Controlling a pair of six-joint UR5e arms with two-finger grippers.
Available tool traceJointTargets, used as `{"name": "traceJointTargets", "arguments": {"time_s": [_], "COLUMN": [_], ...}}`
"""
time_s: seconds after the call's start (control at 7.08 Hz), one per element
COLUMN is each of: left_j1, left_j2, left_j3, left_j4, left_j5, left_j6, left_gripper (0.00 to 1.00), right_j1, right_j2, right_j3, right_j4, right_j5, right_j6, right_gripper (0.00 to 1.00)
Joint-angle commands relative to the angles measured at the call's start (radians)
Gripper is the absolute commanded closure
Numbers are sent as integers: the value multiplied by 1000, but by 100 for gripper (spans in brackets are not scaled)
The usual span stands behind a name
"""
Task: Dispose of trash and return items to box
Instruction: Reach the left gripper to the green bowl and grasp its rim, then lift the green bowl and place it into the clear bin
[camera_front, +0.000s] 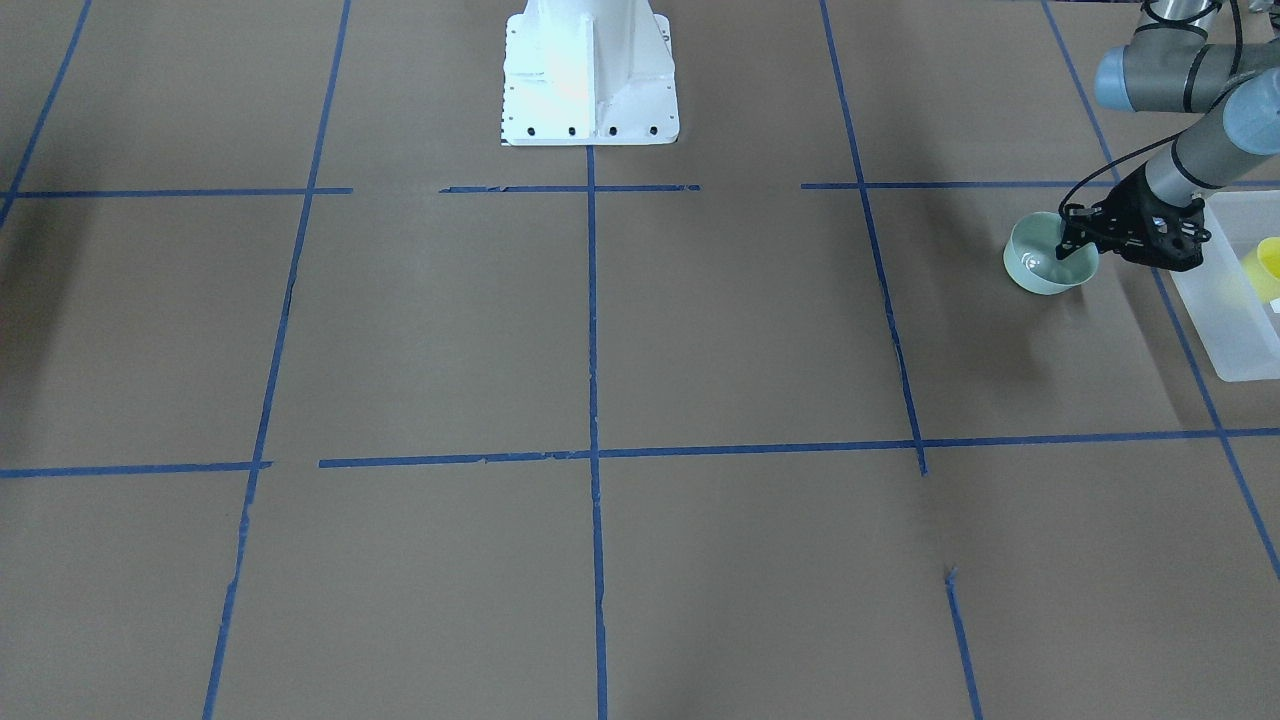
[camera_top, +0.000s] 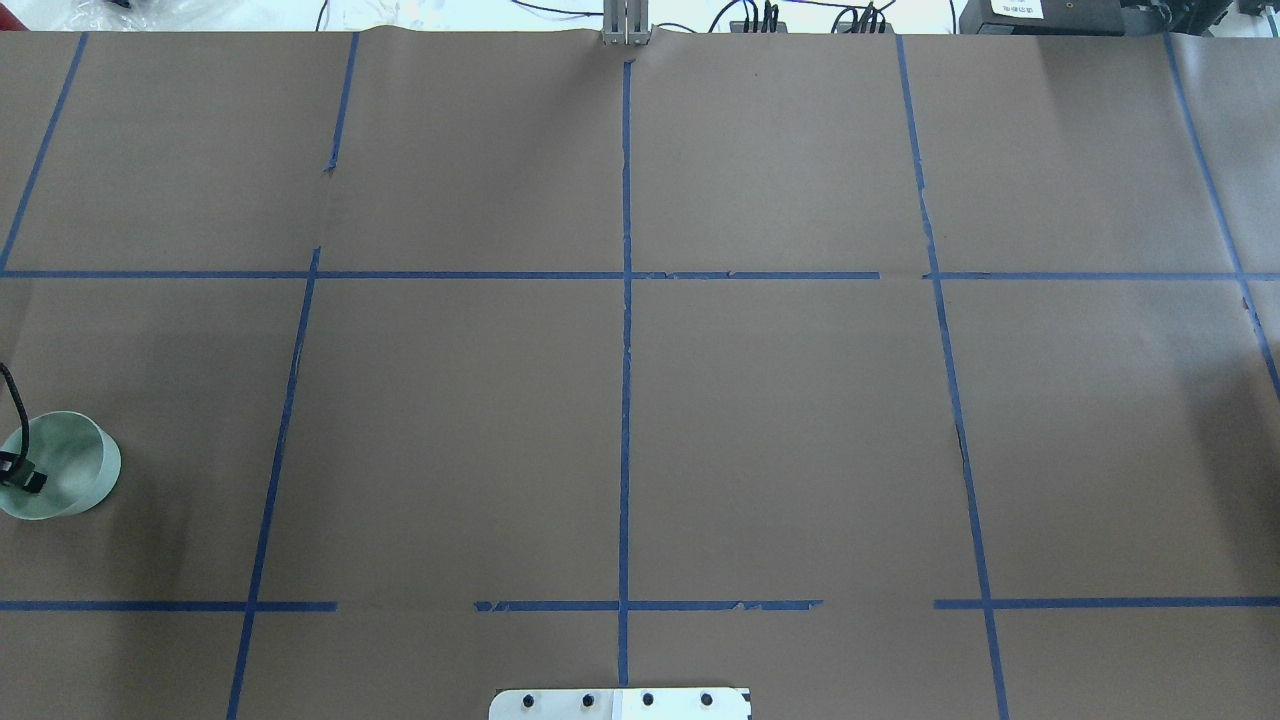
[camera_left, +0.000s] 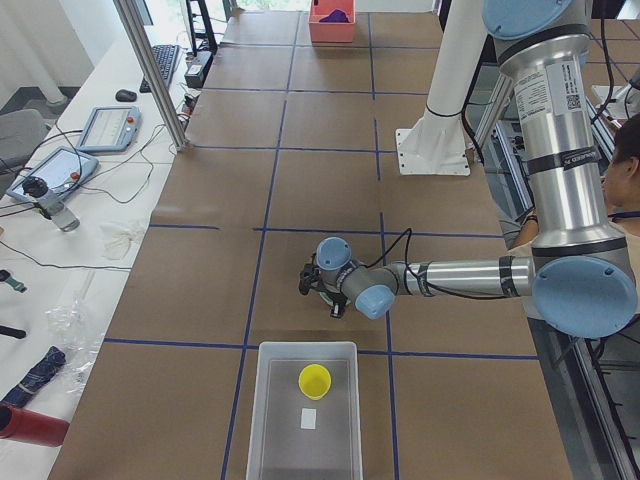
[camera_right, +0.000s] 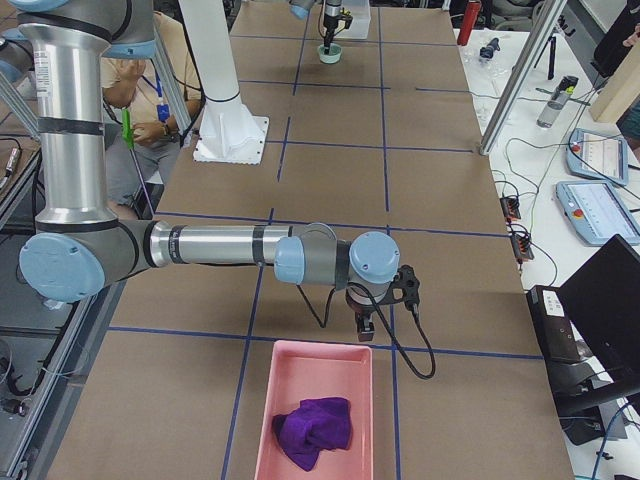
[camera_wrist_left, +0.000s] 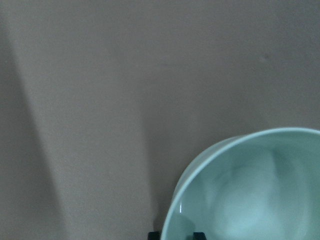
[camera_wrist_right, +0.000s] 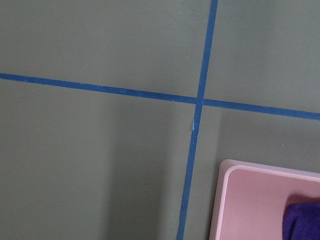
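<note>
The pale green bowl (camera_front: 1040, 268) sits at the table's left end, next to the box (camera_front: 1235, 330); it also shows in the overhead view (camera_top: 65, 465) and the left wrist view (camera_wrist_left: 250, 195). My left gripper (camera_front: 1075, 245) is closing on the bowl's rim, one finger inside and one outside, as the left wrist view (camera_wrist_left: 176, 235) shows. The yellow cup (camera_front: 1268, 268) stands inside the frosted white box (camera_left: 275, 420). My right gripper (camera_right: 366, 325) hangs well above the table beside a pink tray; I cannot tell whether it is open or shut.
A pink tray (camera_right: 290, 390) holding a purple cloth (camera_right: 312, 428) lies at the table's right end; its corner shows in the right wrist view (camera_wrist_right: 250, 195). The white robot base (camera_front: 588, 75) stands at the middle of the table's robot side. Blue tape lines cross the brown paper.
</note>
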Motion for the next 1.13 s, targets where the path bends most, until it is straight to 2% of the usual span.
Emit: {"name": "traceJointTargets", "arguments": {"time_s": [0.0, 0.28, 0.42, 0.56, 0.71, 0.85, 0.99], "left_j1": [-8, -74, -173, -309, -459, -614, -725], "left_j2": [3, 64, 59, 57, 51, 5, -69], "left_j3": [-38, -214, -208, -172, -146, -126, -43], "left_j4": [-1, 6, 7, 40, 166, 365, 481], "left_j5": [2, -12, -38, -76, -86, -83, -77], "left_j6": [-7, -3, 75, 282, 494, 721, 896], "left_gripper": [100, 100, 100, 100, 100, 100, 100], "right_j1": [0, 0, 0, -2, -2, -2, -2], "right_j2": [-4, -4, -4, -4, -4, -4, -4], "right_j3": [1, 6, 6, 1, 0, -2, -2], "right_j4": [2, 4, 2, 1, 1, 1, 1], "right_j5": [0, 2, 2, 2, 2, 2, 2], "right_j6": [0, 0, 2, 2, 2, 2, 2], "right_gripper": [0, 0, 0, 0, 0, 0, 0]}}
